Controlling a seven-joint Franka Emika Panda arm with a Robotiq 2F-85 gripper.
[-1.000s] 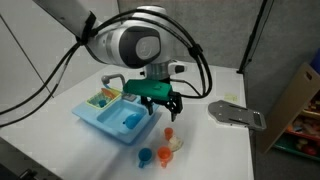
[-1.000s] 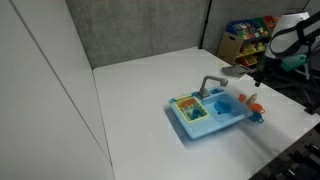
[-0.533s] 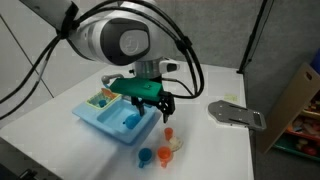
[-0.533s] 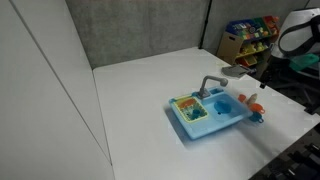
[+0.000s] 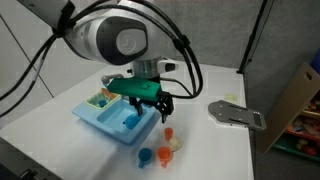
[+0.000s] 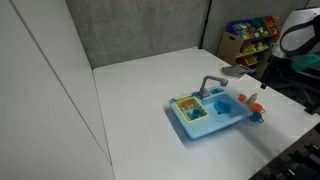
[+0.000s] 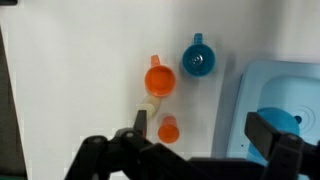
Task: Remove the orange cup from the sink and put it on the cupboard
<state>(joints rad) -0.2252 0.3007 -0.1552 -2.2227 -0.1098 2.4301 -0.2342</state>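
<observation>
**Sink and toys on the desk**

The sink sits on the desk. Off its end, four toys cluster on the desk: the smallest cup nearest the tool, two handled cups and a cream-colored toy beyond. A flat utensil lies well apart.

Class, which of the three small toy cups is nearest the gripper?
The smallest, red-orange cup, close to the gripper; the bigger orange cup and the blue cup lie farther off.

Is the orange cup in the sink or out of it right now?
Out. The orange cup sits on the white desk beside the sink, not in either basin.
</observation>
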